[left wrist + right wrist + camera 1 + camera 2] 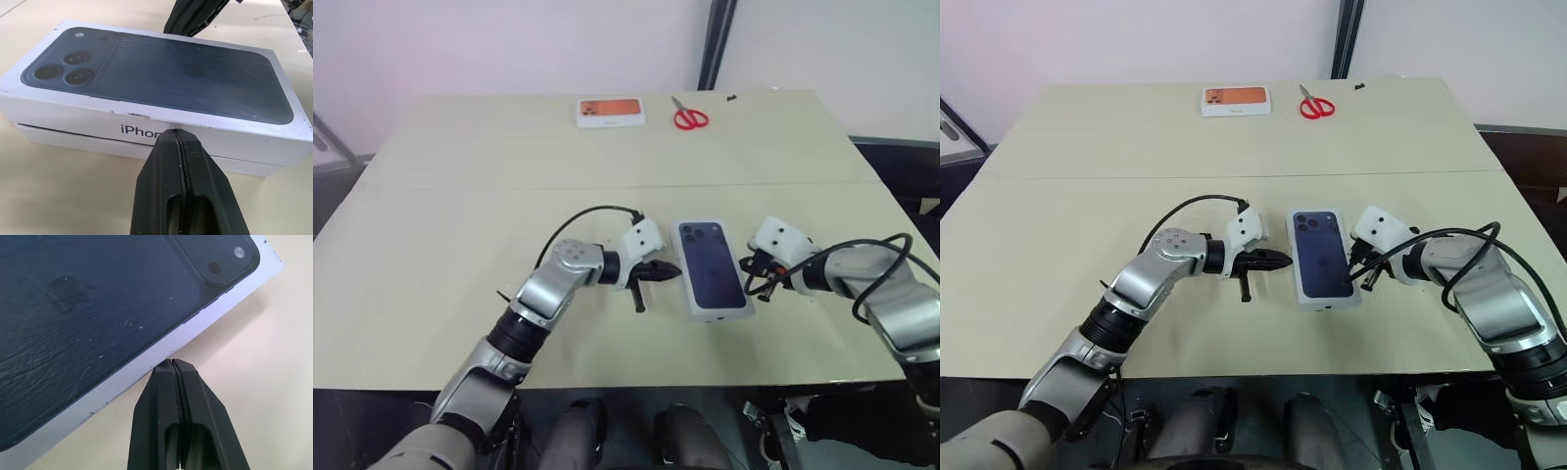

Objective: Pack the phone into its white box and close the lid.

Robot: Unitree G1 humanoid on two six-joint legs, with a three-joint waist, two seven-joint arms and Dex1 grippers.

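Both grippers rest closed and empty against the long sides of the package. Seen from the left wrist, the left gripper (179,139) has its fingers pressed together, with the tip at the side wall of the lid (161,78). From the right wrist, the right gripper (172,364) is also closed, at the opposite edge.

At the middle of the table (1067,196), the lid with the dark blue phone picture sits over the white box (88,144). A broad strip of the box shows under it, so the lid seems only partly down. I cannot see the phone; I judge it is already inside. What remains, I think, is perhaps a last press to seat the lid completely.
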